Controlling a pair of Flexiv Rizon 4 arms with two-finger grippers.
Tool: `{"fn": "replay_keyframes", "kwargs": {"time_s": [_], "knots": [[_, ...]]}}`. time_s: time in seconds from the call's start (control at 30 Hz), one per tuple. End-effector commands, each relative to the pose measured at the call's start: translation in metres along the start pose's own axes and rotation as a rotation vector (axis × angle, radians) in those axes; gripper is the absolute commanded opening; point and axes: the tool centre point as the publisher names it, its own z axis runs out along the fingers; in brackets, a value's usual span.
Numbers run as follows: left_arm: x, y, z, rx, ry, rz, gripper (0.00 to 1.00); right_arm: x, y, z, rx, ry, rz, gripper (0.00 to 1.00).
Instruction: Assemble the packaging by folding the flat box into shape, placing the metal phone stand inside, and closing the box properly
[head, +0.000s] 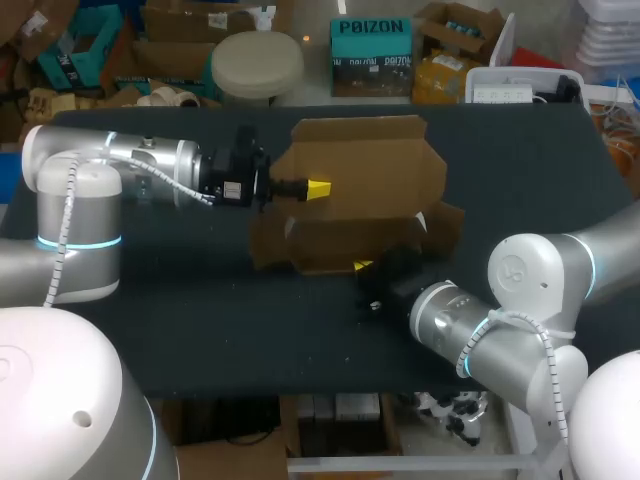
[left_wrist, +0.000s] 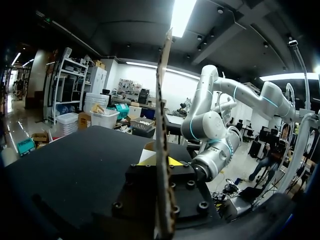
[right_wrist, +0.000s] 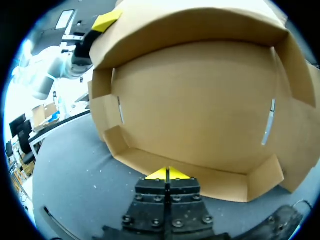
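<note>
My left pincer (head: 317, 188) pinches the cardboard box lid (head: 365, 150) (edge-on), centre frame. My right pincer (right_wrist: 167, 174), tips pressed together, sits by the front wall.

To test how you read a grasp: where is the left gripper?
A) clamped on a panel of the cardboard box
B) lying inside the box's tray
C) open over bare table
A: in the left wrist view a panel of the cardboard box runs edge-on between the fingers of the left gripper, and the head view shows a yellow tip on that panel.
</note>
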Motion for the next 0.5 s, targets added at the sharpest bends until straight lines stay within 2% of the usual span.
{"fn": "replay_keyframes", "kwargs": {"time_s": [0.03, 0.37, 0.5], "knots": [[-0.001, 0.004, -0.002, -0.003, 0.001, -0.001, 0.00, 0.000, -0.003, -0.004, -0.016, -0.005, -0.009, 0.00], [-0.001, 0.004, -0.002, -0.003, 0.001, -0.001, 0.00, 0.003, 0.006, -0.028, -0.058, -0.004, -0.031, 0.00], [-0.001, 0.004, -0.002, -0.003, 0.001, -0.001, 0.00, 0.006, 0.008, -0.037, -0.063, 0.027, -0.018, 0.00]]}}
